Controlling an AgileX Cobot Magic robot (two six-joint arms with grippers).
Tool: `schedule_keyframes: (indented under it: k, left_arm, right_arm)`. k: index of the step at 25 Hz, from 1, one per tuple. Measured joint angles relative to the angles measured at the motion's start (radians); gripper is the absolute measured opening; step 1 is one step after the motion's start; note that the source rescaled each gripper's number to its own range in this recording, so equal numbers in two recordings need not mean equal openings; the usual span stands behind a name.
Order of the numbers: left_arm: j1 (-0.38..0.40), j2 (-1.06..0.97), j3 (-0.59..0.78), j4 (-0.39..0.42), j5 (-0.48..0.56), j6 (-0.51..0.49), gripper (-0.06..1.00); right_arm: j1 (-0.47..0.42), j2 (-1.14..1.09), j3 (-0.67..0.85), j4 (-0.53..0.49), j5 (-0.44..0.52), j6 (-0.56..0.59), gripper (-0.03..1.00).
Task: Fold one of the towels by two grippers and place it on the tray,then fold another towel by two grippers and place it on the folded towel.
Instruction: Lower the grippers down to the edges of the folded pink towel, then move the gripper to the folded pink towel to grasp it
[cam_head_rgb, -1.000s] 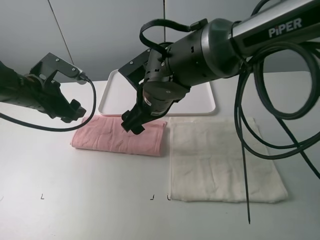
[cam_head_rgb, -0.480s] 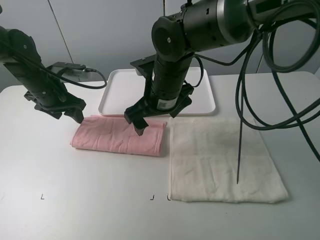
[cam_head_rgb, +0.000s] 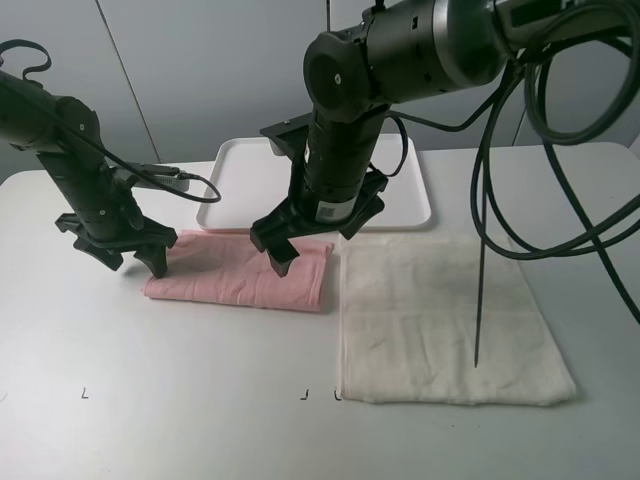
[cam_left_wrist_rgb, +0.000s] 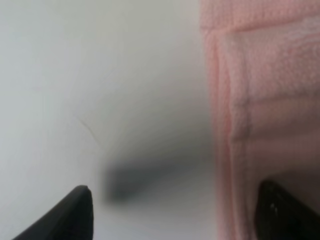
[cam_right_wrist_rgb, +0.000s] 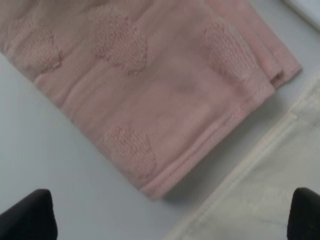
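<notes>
A pink towel (cam_head_rgb: 240, 277), folded into a long strip, lies on the white table in front of the tray (cam_head_rgb: 235, 185). My left gripper (cam_head_rgb: 133, 262) is open, low over the towel's left end. In the left wrist view (cam_left_wrist_rgb: 180, 215) one finger (cam_left_wrist_rgb: 282, 215) is over the pink towel (cam_left_wrist_rgb: 265, 100) and the other over bare table. My right gripper (cam_head_rgb: 272, 252) is open above the towel's right part. The right wrist view (cam_right_wrist_rgb: 165, 215) shows the pink towel (cam_right_wrist_rgb: 135, 85) between the spread fingers. A white towel (cam_head_rgb: 445, 320) lies flat to the right; it also shows in the right wrist view (cam_right_wrist_rgb: 260, 200).
The white tray stands at the back of the table, partly hidden by my right arm, and what shows of it holds nothing. Black cables (cam_head_rgb: 490, 250) hang over the white towel. Small black marks (cam_head_rgb: 85, 393) lie near the table's front.
My left arm swung in and came down to the pink towel's left end. My right gripper turned to point downward over the towel's right part. Neither towel moved.
</notes>
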Motion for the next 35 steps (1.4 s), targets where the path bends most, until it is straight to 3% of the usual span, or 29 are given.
schedule_keyframes:
  k: [10,19,35]
  left_arm:
    - [-0.002,0.016,-0.010,0.037,0.015,-0.005,0.85]
    - [-0.002,0.016,-0.010,0.086,0.031,-0.023,0.85]
    - [-0.002,0.016,-0.010,0.096,0.035,-0.029,0.85]
  right_arm:
    - [-0.040,0.070,-0.002,0.067,-0.019,-0.002,1.00]
    - [-0.071,0.142,-0.009,0.208,-0.087,-0.002,1.00]
    - [-0.071,0.177,-0.009,0.292,-0.176,-0.006,1.00]
